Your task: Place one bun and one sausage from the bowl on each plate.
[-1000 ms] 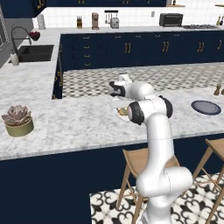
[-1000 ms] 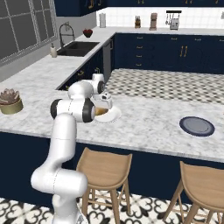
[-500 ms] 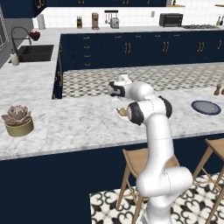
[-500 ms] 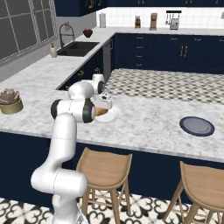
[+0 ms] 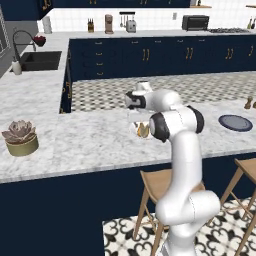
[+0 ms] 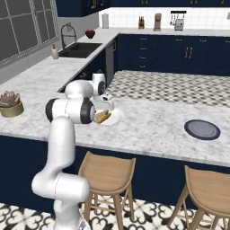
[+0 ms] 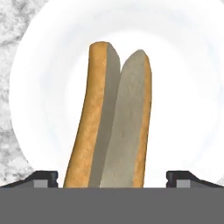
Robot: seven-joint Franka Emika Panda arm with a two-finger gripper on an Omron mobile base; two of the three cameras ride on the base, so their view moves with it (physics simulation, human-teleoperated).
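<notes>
A split golden bun [image 7: 111, 122] lies on the white plate [image 7: 183, 87]. My gripper [image 7: 111, 179] hangs right above it, open. Its fingertips [image 7: 43, 177] stand wide on either side of the bun's near end and touch nothing. From the base, the gripper [image 5: 135, 116] [image 6: 107, 104] hovers over the bun [image 5: 143, 130] [image 6: 102, 116] and the white plate [image 6: 116, 119] on the marble counter. The dark blue-grey plate [image 5: 235, 122] [image 6: 202, 129] lies bare, far to the right on the same counter. The reddish-brown bowl and the sausages are out of view.
A potted succulent [image 5: 20, 137] [image 6: 10, 102] stands at the counter's left end. Wooden stools [image 6: 108, 173] sit below the front edge. A sink [image 5: 40, 60] with a tap is at the back left. Small shakers [image 5: 248, 103] stand at the far right.
</notes>
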